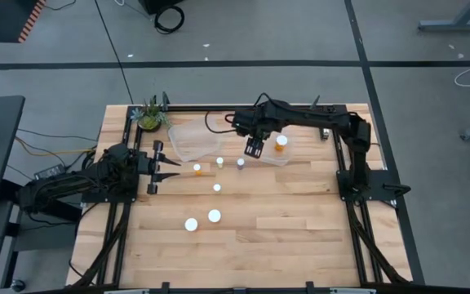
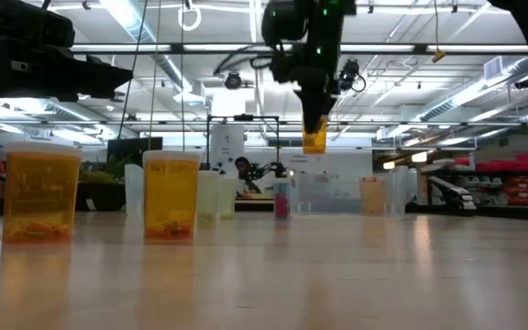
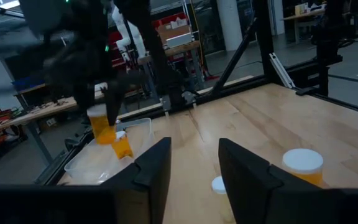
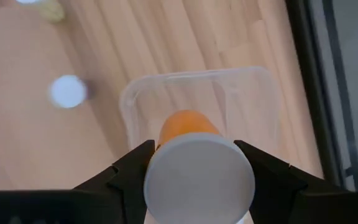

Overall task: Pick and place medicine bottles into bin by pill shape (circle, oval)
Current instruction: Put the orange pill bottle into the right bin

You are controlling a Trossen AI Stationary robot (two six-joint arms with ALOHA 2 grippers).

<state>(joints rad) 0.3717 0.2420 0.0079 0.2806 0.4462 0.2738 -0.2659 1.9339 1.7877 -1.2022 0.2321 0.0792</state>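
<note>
From above, your right tool hangs at the near left edge of the right bin, which already holds one orange bottle. The left bin sits beside it, next to the plant. Your left tool waits raised at the tabletop's left side, its fingers spread apart and holding nothing. Six white-capped bottles stand loose between the arms, among them a wide pair nearest you.

At tabletop level, you see the right tool raised with an orange bottle hanging from it (well clear of the wood). Two wide orange bottles stand at the left.

From the left wrist, the open fingers frame a white cap, and the far tool carries its bottle over the bin.

From the right wrist, the fingers are clamped on a white-capped bottle above the bin.
</note>
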